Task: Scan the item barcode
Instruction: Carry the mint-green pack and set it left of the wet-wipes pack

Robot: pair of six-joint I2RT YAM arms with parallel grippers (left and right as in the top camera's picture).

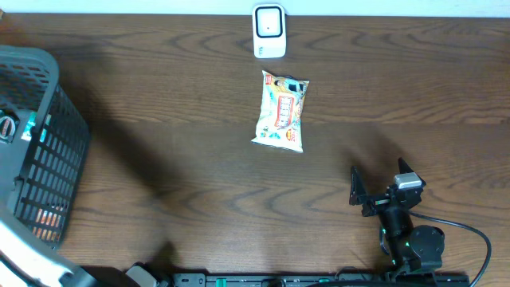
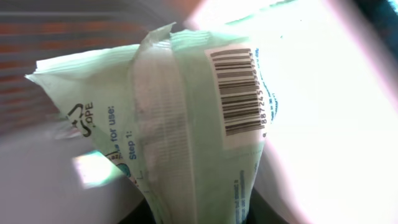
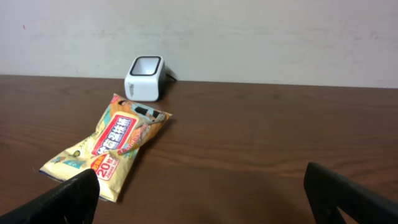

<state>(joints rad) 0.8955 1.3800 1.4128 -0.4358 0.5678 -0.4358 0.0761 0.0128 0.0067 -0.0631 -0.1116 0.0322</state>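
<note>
Dark wood-grain table (image 1: pixel 159 96) lies under the whole scene, but the item to be scanned shows only in the left wrist view. A pale green pouch (image 2: pixel 180 137) fills that frame, close to the lens, with its barcode (image 2: pixel 236 90) on a white label turned toward the camera. Where it sits over the table I cannot tell. The left gripper's own fingers show at the bottom edge, on either side of the pouch, and they pinch it. The pouch looks light and limp, made of thin glossy film that will crinkle, slide and fold. A raised seam (image 2: pixel 155 112) runs down its length just beside the label. My judgement is to hold it by a sealed end or by that seam, clear of the bars, and to keep the label panel flat. A snack packet (image 1: pixel 281 112) lies printed face up near the middle of the far edge, just in front of the scanner (image 1: pixel 269 32) and not touching it. A grey mesh basket (image 1: pixel 48 159) stands at the left edge. The right gripper (image 1: pixel 380 183) hovers by the near edge toward the right corner, jaws spread wide and empty.
</note>
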